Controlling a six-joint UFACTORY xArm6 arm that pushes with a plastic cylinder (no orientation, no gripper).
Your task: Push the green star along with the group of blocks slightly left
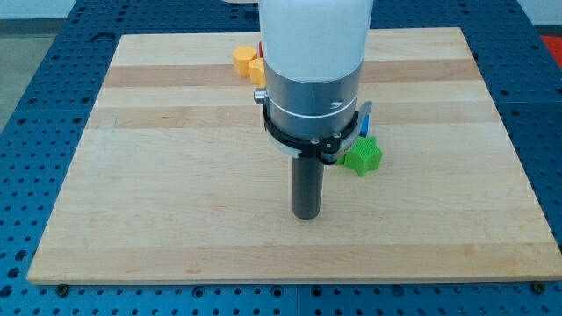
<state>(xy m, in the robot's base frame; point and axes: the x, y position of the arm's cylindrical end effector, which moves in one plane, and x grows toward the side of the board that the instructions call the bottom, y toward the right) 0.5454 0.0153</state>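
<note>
The green star (363, 156) lies right of the board's middle, partly hidden by the arm's body. A blue block (366, 116) shows just above it as a thin sliver; its shape cannot be made out. My tip (306, 216) rests on the board below and to the left of the green star, a short gap apart from it. Near the view's top, two yellow blocks lie against the arm's left side, with a red block (261, 47) peeking out behind them.
The wooden board (176, 175) lies on a blue perforated table (35, 79). The arm's wide white and grey body (314, 70) hides the board's top middle and whatever lies behind it.
</note>
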